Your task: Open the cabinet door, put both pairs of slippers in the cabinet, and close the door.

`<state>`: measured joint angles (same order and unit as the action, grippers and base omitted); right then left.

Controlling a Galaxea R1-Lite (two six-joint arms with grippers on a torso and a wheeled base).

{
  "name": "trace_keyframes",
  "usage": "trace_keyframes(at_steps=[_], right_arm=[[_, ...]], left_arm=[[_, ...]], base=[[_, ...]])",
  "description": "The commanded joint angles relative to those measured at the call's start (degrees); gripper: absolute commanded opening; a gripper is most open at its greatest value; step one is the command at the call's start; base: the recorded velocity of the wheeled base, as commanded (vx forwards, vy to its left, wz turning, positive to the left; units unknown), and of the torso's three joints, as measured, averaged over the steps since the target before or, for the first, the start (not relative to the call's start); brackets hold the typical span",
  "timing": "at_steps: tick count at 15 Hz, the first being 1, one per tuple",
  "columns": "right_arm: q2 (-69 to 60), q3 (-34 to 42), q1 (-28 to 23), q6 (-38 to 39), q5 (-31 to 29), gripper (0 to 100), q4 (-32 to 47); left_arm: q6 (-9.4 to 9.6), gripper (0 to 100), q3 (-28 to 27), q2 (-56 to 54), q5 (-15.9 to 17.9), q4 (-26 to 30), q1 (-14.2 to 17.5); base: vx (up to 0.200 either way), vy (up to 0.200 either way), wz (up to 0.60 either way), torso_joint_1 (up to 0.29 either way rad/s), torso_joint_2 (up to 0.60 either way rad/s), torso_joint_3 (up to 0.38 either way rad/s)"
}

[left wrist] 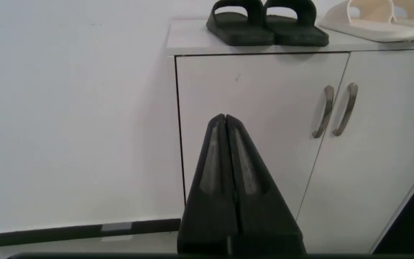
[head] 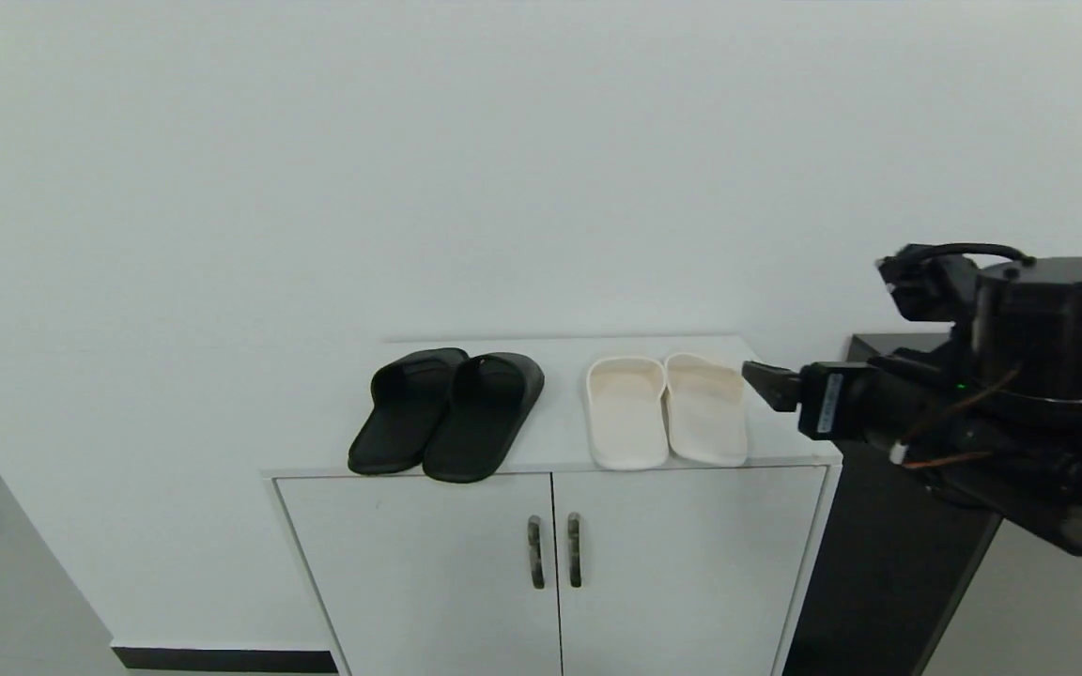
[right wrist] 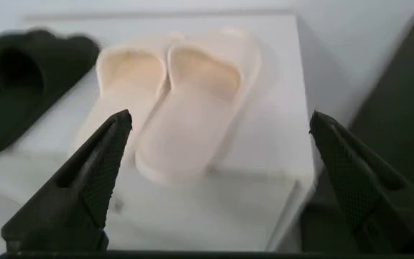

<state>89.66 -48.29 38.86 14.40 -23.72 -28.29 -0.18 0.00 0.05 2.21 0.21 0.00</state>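
Note:
A white cabinet [head: 691,554] stands against the wall with both doors closed and two dark handles [head: 555,551] at the middle. On its top lie a black pair of slippers [head: 447,409] on the left and a cream pair of slippers [head: 668,409] on the right. My right gripper [head: 766,385] hovers open just right of the cream pair [right wrist: 182,97], at the top's right edge. My left gripper [left wrist: 225,122] is shut, empty, held low in front of the left door [left wrist: 257,129], left of the handles [left wrist: 336,110].
A dark cabinet [head: 879,563] stands close against the white cabinet's right side. Grey floor [head: 6,582] lies open to the left. The plain white wall [head: 503,169] rises right behind the cabinet top.

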Motion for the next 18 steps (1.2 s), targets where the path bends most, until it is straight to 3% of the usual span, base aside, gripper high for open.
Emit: trace_keyframes(at_steps=[1, 10, 18], right_arm=[[10.8, -8.6, 1.8, -0.2, -0.8, 100, 0.9], [28.5, -24.9, -3.7, -1.6, -0.8, 100, 1.0], [31.8, -28.0, -2.2, -2.4, -0.7, 100, 1.1]], left_arm=[[0.01, 0, 0.0, 0.0, 0.0, 0.0, 0.1], [0.01, 0, 0.0, 0.0, 0.0, -0.1, 0.1], [0.01, 0, 0.0, 0.0, 0.0, 0.0, 0.0]], base=[[0.0, 0.0, 0.0, 0.0, 0.0, 0.0], [0.0, 0.0, 0.0, 0.0, 0.0, 0.0], [0.0, 0.0, 0.0, 0.0, 0.0, 0.0]])
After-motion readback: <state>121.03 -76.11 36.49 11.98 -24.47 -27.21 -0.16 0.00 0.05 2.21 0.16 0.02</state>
